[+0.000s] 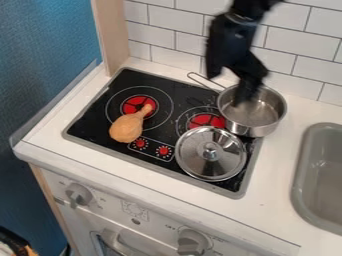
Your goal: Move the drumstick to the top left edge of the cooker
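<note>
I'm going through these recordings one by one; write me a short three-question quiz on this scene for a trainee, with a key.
1. Multiple choice: where is the drumstick?
A) in the sink
B) on the cooker, its thin end over a red burner
C) on the floor

2. True or false: the metal lid is off the pot.

3. Fill in the blank: the gripper is at the ____, away from the thing it is meant to move.

Key: 1 B; 2 true; 3 pot.
</note>
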Controlling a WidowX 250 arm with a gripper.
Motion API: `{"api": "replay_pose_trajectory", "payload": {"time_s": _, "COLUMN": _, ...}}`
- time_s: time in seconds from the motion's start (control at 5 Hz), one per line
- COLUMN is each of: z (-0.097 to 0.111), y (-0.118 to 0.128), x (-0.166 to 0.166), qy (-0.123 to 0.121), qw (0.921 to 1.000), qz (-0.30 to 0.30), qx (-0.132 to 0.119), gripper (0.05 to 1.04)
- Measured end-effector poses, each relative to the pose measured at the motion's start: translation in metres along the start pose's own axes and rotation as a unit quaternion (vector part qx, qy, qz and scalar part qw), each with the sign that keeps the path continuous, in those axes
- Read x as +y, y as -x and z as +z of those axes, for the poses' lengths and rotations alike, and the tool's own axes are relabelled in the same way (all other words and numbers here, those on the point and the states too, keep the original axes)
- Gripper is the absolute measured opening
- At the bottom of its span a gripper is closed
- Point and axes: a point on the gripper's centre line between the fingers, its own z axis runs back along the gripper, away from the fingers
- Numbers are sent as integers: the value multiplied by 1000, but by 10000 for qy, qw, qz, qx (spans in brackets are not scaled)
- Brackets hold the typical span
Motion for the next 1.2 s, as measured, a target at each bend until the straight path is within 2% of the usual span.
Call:
{"api": "replay_pose_trajectory", "payload": {"time_s": 0.2, "z": -14, "y": -31, "x": -43, "qy": -85, "qw": 9929, "qz": 1145, "qx": -309, "gripper": 1001}}
{"api": "replay_pose_trajectory", "payload": {"time_s": 0.4, "z": -36, "y": -48, "x": -58, "qy": -116, "qw": 9839, "qz": 1627, "qx": -734, "gripper": 1001}}
{"api": "replay_pose_trajectory", "payload": {"time_s": 0.6, "z": -59, "y": -57, "x": -61, "qy": -283, "qw": 9796, "qz": 1725, "qx": -987, "gripper": 1001}}
{"api": "replay_pose_trajectory", "payload": {"time_s": 0.8, "z": -78, "y": -58, "x": -60, "qy": -400, "qw": 9795, "qz": 1676, "qx": -1046, "gripper": 1001}}
{"api": "replay_pose_trajectory", "payload": {"time_s": 1.0, "z": -93, "y": -65, "x": -64, "qy": -426, "qw": 9762, "qz": 1706, "qx": -1270, "gripper": 1001}}
{"api": "replay_pose_trajectory", "payload": {"time_s": 1.2, "z": -99, "y": -74, "x": -73, "qy": -446, "qw": 9712, "qz": 1903, "qx": -1365, "gripper": 944}}
